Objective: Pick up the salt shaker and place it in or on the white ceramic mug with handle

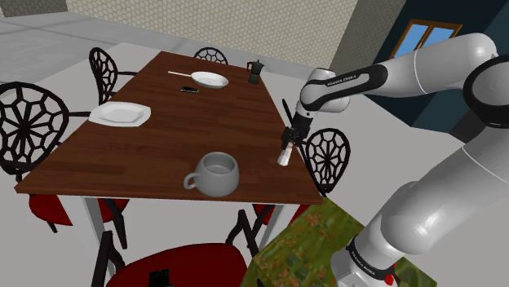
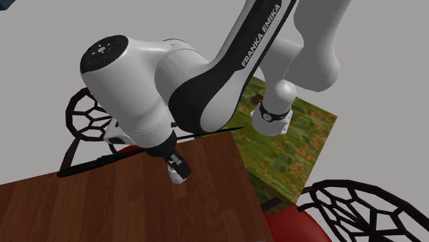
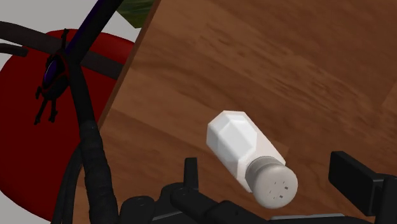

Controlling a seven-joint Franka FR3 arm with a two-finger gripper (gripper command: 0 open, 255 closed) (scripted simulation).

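Observation:
A white salt shaker (image 1: 284, 155) with a grey perforated cap stands near the edge of the brown wooden table (image 1: 163, 122) on the shoulder view's right. My black gripper (image 1: 289, 140) hangs just above it, open. In the wrist view the salt shaker (image 3: 245, 149) lies between the two fingers (image 3: 356, 181), which stand apart and do not touch it. The second exterior view has the gripper (image 2: 177, 165) right over the salt shaker (image 2: 179, 174) by the table corner. A grey-white mug (image 1: 216, 173) with a handle sits near the table's front edge, to the shoulder view's left of the shaker.
On the table's far part lie a white square plate (image 1: 120, 114), an oval dish (image 1: 210, 80), a dark moka pot (image 1: 255, 72) and a small dark flat object (image 1: 189, 89). Black wire chairs (image 1: 326, 155) with red seats (image 3: 38, 114) ring the table, one right beside the shaker.

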